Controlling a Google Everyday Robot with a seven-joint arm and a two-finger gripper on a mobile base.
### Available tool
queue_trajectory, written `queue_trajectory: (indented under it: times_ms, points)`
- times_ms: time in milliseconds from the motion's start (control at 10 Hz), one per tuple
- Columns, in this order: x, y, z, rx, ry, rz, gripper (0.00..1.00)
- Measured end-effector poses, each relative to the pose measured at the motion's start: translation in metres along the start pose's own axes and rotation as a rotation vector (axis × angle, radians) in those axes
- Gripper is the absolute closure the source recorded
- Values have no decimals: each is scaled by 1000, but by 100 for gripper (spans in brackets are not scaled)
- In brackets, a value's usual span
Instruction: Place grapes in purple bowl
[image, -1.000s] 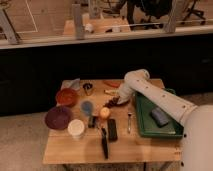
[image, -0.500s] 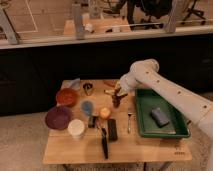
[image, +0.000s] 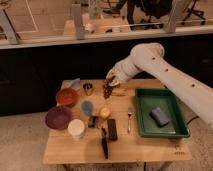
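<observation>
The grapes (image: 107, 90) are a dark reddish-purple cluster hanging from my gripper (image: 111, 81), which is shut on their top and holds them a little above the back middle of the wooden table (image: 150, 147). The purple bowl (image: 57, 117) sits at the table's left side, in front of the orange-red bowl (image: 66, 96). The gripper is well to the right of and behind the purple bowl. The purple bowl looks empty.
A small blue bowl (image: 87, 106), white cup (image: 76, 128), orange fruit (image: 104, 112), metal cup (image: 88, 88), fork (image: 129, 119) and black tools (image: 112, 129) lie on the table. A green tray (image: 172, 131) with a grey object (image: 159, 116) stands at the right.
My arm has risen from low over the table, and the gripper has lifted the grapes off the tabletop near the back middle.
</observation>
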Motion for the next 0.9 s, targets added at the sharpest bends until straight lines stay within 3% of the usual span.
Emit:
queue_trajectory:
  times_ms: [200, 900]
  points:
    - [-42, -26, -12, 20, -34, -103, 100]
    - [-40, -25, -12, 19, -28, -103, 100]
